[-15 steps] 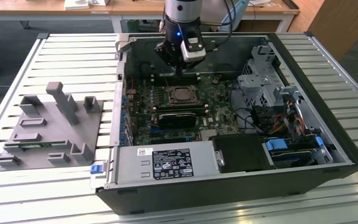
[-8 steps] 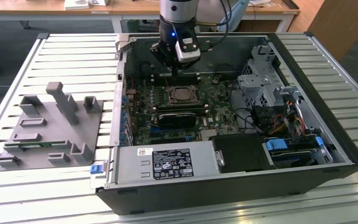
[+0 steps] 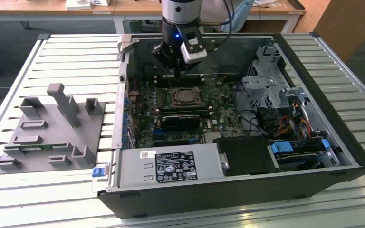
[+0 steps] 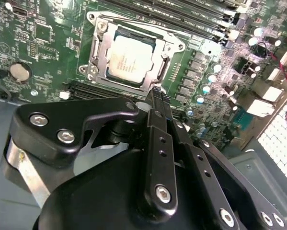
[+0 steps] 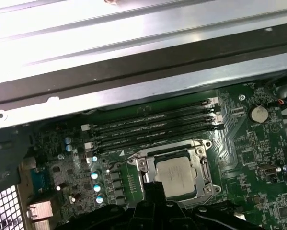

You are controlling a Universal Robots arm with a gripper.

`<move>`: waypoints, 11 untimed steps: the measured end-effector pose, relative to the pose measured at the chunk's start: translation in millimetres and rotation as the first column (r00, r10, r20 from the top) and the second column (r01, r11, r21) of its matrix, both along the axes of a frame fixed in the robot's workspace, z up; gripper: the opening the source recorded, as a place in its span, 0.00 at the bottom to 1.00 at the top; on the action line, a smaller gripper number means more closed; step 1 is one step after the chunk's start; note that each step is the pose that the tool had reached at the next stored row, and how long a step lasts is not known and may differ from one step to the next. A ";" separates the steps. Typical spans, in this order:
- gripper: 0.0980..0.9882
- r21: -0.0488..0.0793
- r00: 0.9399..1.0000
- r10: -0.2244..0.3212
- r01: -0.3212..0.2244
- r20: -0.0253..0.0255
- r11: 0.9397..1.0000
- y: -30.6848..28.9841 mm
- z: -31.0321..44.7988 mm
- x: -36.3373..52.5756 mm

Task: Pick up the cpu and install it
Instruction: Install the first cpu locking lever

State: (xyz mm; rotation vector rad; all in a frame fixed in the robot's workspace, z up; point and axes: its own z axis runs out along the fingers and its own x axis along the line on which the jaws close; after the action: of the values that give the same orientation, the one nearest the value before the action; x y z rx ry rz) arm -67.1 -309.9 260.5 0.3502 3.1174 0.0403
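The cpu (image 4: 131,60) lies flat in the metal-framed socket (image 4: 96,57) on the green motherboard, silver top up. It also appears in the first wrist view as the cpu (image 5: 177,175) and in the exterior view as the cpu (image 3: 184,97). My gripper (image 4: 156,93) hangs just above the board beside the socket's edge, its black fingers (image 4: 155,139) pressed together with nothing between them. From outside, the gripper (image 3: 169,73) is inside the open computer case, slightly behind the socket. The same tip, the gripper (image 5: 153,189), meets the socket's near edge in the first wrist view.
Several memory slots (image 5: 153,127) run alongside the socket. A black module (image 3: 181,121) sits in front of it. The case's metal wall (image 5: 133,76), a drive cage (image 3: 265,80) and the power supply (image 3: 169,166) surround the board. A grey fixture (image 3: 49,133) stands on the slatted table.
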 end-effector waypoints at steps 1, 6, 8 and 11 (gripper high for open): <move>0.01 0.000 1.000 0.003 -0.003 0.000 1.000 0.0 0.0 -1.4; 0.01 0.000 0.998 0.062 -0.062 0.000 0.998 0.0 -0.9 -4.1; 0.01 0.000 0.995 0.096 -0.096 0.000 0.995 0.0 -1.3 -4.3; 0.01 0.000 0.995 0.102 -0.102 0.000 0.995 0.0 -1.5 -7.3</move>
State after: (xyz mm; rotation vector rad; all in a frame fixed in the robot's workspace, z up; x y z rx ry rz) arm -74.4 -309.9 259.0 0.1899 3.1326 0.0404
